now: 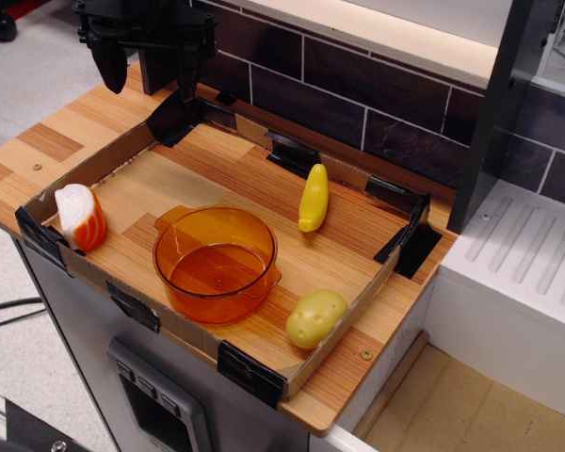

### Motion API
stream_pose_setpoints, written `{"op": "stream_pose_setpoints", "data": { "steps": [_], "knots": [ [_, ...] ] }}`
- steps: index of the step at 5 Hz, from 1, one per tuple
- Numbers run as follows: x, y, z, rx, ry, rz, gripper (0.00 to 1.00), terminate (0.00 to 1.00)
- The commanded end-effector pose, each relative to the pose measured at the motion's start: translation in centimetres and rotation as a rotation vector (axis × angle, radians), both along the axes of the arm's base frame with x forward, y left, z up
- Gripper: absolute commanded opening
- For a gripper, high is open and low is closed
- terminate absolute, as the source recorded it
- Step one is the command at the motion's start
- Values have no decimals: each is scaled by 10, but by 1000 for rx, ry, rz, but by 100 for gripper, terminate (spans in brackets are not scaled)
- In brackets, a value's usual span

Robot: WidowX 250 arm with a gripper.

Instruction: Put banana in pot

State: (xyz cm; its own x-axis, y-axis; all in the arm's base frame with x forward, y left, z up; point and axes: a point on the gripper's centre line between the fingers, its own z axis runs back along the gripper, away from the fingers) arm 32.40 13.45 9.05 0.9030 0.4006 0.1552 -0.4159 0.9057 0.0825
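Clearly our pincer point(149, 64) hangs open and empty at the bench's far-left corner, well apart from the banana point(313, 198), which lies rightward beside the pot point(217, 264), long axis nearly upright in view.

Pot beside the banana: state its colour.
The round see-through plastic pot is orange, amber where the wood shows through; the only view, observation.image, shows it clearly.

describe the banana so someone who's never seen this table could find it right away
Look inside the shallow cardboard-edged tray on the wooden counter. Behind and right of the orange pot, apart from it, lies the banana: slim, bright yellow, slightly curved, unlike the rounder yellow-green potato near the front edge.
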Motion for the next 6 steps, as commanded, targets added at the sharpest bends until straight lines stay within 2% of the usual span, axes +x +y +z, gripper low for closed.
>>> {"op": "stream_pose_setpoints", "data": {
  "steps": [1,3,4,5,6],
  "knots": [
    [0,0,0,0,0,0,100,0],
    [6,-62,3,-117,33,-17,100,0],
    [9,-97,4,-149,28,-81,100,0],
    [13,-121,-2,-182,62,-145,100,0],
    [14,-131,-15,-131,103,-179,100,0]
  ]
}}
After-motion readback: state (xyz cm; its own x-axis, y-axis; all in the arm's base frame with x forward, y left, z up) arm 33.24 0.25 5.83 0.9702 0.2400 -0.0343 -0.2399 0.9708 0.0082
